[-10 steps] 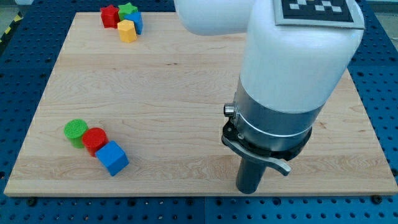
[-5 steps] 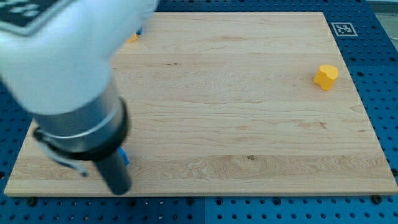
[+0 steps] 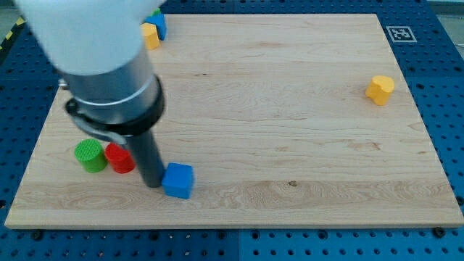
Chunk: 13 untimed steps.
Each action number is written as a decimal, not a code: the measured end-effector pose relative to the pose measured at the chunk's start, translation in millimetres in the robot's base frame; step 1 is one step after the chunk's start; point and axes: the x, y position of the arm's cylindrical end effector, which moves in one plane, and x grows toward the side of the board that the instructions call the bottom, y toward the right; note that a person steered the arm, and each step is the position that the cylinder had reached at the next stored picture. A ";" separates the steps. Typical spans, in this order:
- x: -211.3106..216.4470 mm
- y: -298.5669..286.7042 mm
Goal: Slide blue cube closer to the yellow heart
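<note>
The blue cube (image 3: 178,180) sits near the view's bottom left of the wooden board (image 3: 290,145). My tip (image 3: 153,183) stands right against the cube's left side, between it and the red cylinder (image 3: 119,158). The yellow heart (image 3: 379,88) lies far off at the view's right, near the board's right edge. The arm's big white and grey body hides the board's upper left part.
A green cylinder (image 3: 90,155) stands left of the red one. At the view's top left, a yellow block (image 3: 150,34) and a blue block (image 3: 159,24) show partly beside the arm. A tag marker (image 3: 399,33) sits off the board's top right corner.
The arm swung from the board's right to its left, then moved up and right. The blue cube has slid right, away from the red cylinder. The yellow heart came into view.
</note>
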 end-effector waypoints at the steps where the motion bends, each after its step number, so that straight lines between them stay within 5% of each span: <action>1: 15.7 10.2; 4: 22.0 42.7; 7: -61.2 180.6; 10: -78.5 341.1; 13: -93.4 361.0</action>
